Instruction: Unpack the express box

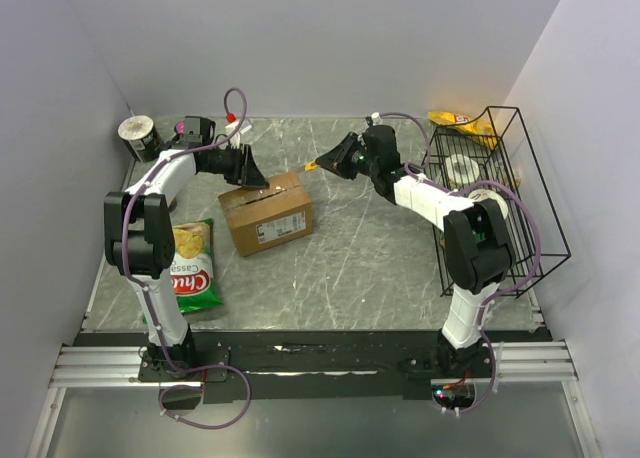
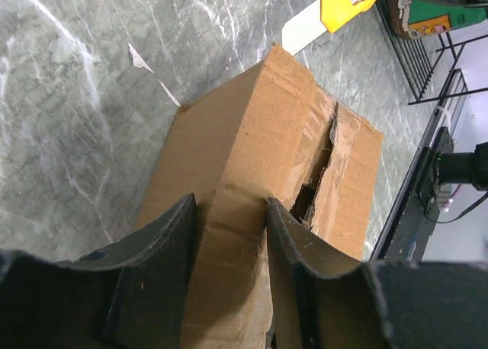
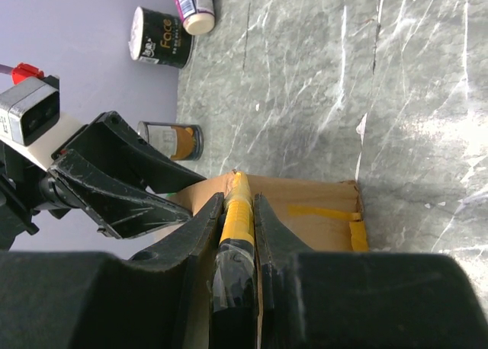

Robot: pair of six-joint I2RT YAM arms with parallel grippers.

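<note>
The express box [image 1: 268, 216] is a brown carton left of the table's middle, with its white label on the near side. Its top seam is split open in the left wrist view [image 2: 290, 120]. My left gripper [image 1: 250, 170] is at the box's far edge, and its jaws [image 2: 229, 212] are closed on a ridge of the cardboard. My right gripper [image 1: 335, 158] is shut on a yellow utility knife [image 1: 314, 165] just beyond the box's far right corner, above the table. In the right wrist view the knife [image 3: 242, 187] sits between the jaws [image 3: 239, 204], over the box [image 3: 313, 212].
A green chips bag [image 1: 195, 268] lies left of the box. Cans [image 1: 137, 133] stand at the far left corner. A black wire basket [image 1: 500, 198] on the right holds a yellow packet [image 1: 455, 123] and a tape roll [image 1: 462, 168].
</note>
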